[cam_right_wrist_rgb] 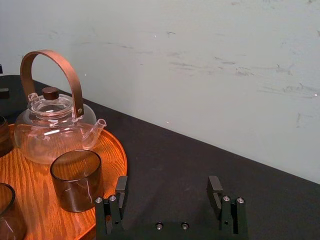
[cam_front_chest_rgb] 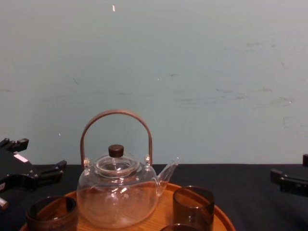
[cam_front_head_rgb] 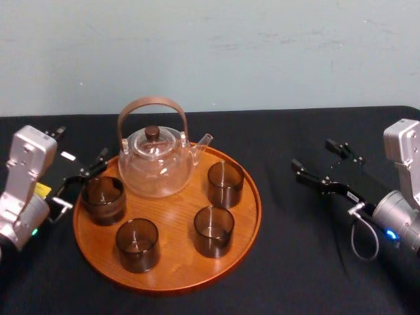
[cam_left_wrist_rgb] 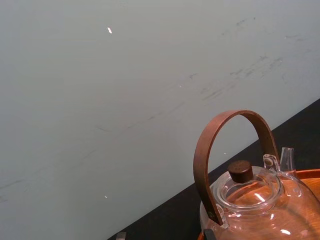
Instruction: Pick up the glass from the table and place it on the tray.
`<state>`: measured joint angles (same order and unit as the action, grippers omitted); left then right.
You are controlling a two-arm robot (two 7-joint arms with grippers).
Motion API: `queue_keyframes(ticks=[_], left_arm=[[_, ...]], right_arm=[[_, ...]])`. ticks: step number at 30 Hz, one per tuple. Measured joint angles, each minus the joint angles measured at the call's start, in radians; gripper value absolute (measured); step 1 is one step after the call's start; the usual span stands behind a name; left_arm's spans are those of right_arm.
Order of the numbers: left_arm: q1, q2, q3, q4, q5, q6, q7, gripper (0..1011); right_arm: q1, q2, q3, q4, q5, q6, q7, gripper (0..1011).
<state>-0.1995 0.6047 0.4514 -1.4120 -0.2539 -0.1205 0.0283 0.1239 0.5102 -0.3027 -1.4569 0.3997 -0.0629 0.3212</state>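
Several dark smoked glasses stand upright on the round wooden tray (cam_front_head_rgb: 243,216). The leftmost glass (cam_front_head_rgb: 103,199) sits just inside the tray's left rim, and it also appears as the leftmost glass (cam_front_chest_rgb: 52,211) in the chest view. My left gripper (cam_front_head_rgb: 79,147) hovers open just behind and above it, touching nothing; the chest view puts the left gripper (cam_front_chest_rgb: 33,161) above that glass. Over the black table (cam_front_head_rgb: 295,262), right of the tray, my right gripper (cam_front_head_rgb: 325,164) is open and empty. The right gripper (cam_right_wrist_rgb: 169,187) has no glass beside it.
A clear glass teapot (cam_front_head_rgb: 156,161) with a brown arched handle and dark lid knob stands at the back of the tray, close to the left gripper. A pale wall runs behind the table. Black cloth lies bare to the right of the tray.
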Motion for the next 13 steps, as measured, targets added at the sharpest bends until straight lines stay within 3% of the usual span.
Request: queue_keyframes(ticks=[13], left_arm=[[0.000, 0.000, 0.000, 0.000, 0.000, 0.000, 0.000, 1001]], right_arm=[[0.001, 0.001, -0.001, -0.001, 0.002, 0.000, 0.002, 1002]])
